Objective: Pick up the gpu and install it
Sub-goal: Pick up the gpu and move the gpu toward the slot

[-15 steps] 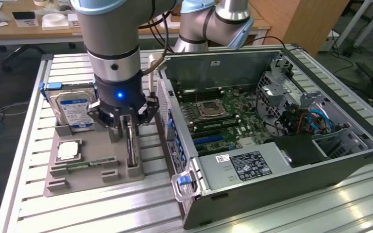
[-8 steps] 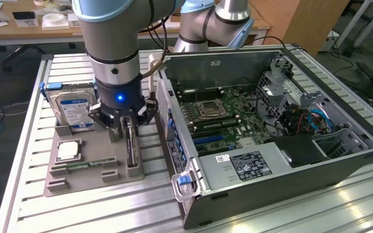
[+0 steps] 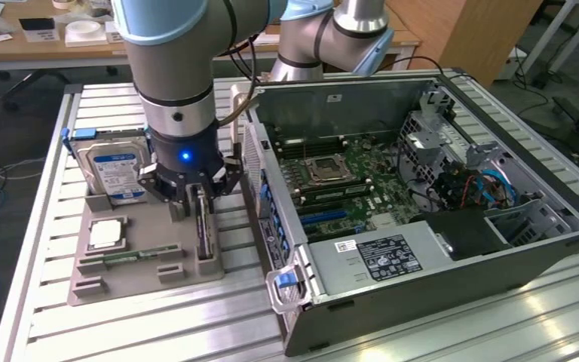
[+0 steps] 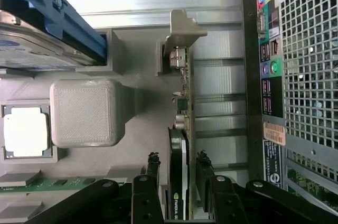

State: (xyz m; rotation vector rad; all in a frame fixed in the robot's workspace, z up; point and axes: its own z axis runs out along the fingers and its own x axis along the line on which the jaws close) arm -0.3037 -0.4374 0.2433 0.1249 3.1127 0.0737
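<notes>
Fingers of my black pincer stand partly open and empty astride the thin green gpu card with black cooler, upright on edge in the grey plastic tray, its long axis running between them.

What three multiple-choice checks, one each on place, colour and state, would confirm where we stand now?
1. Where is the gpu? A) seated inside the computer case B) on edge in the grey holder C) flat on top of the case
2. What colour is the light above the gripper? A) red B) blue C) green
3. How do the jaws stand? A) open, astride the gpu B) shut, hanging over the case C) shut, off beside the holder

1 B: the card stands in the holder's slot beside the case. 2 B: it glows blue. 3 A: a finger shows on each side of the card.
</notes>
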